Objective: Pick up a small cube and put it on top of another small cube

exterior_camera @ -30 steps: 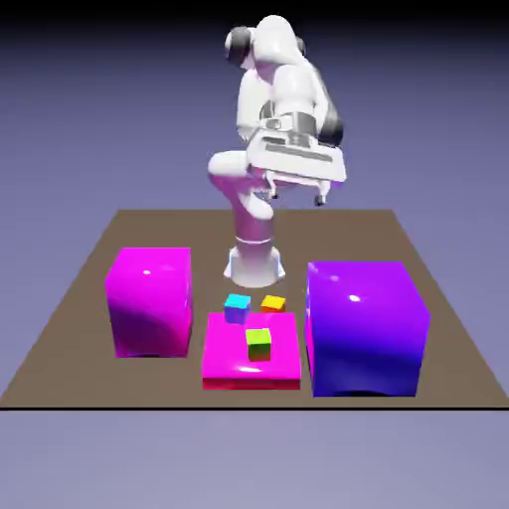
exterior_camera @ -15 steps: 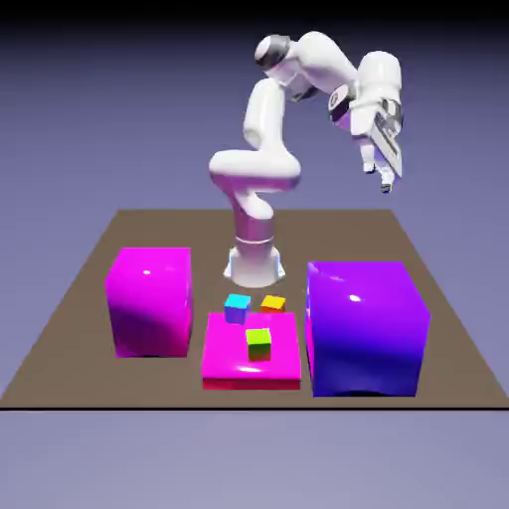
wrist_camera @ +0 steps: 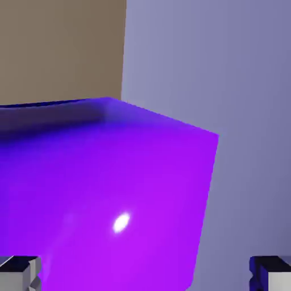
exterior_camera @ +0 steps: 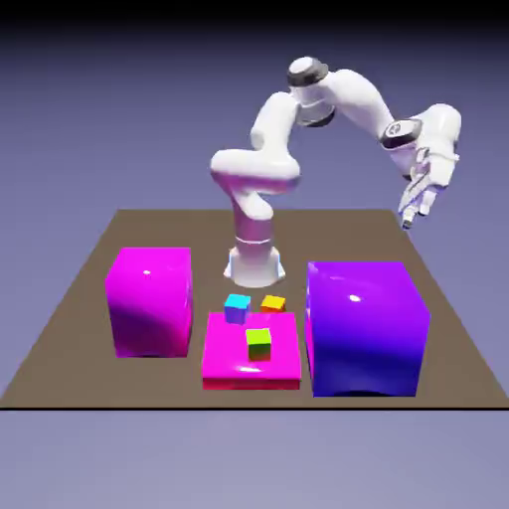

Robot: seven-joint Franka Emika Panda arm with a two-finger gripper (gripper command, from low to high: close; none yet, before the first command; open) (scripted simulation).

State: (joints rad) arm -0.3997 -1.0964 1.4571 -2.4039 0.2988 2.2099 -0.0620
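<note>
Teal cube (exterior_camera: 237,307) sits on the table (exterior_camera: 89,288) just behind the flat magenta slab (exterior_camera: 231,366), beside an orange cube (exterior_camera: 273,303); a green cube (exterior_camera: 258,344) rests on the slab. Gripper (exterior_camera: 411,213) hangs high at the exterior view's right, above the big purple block (exterior_camera: 366,328), jaws spread wide and empty. Hand view shows the purple block's top between the fingertips (wrist_camera: 20,271)

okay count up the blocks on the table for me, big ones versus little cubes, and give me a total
Big blocks: 3 (tall magenta block, flat magenta block, purple block)
Small cubes: 3 (cyan-topped cube, orange cube, green-yellow cube)
Total: 6
</note>
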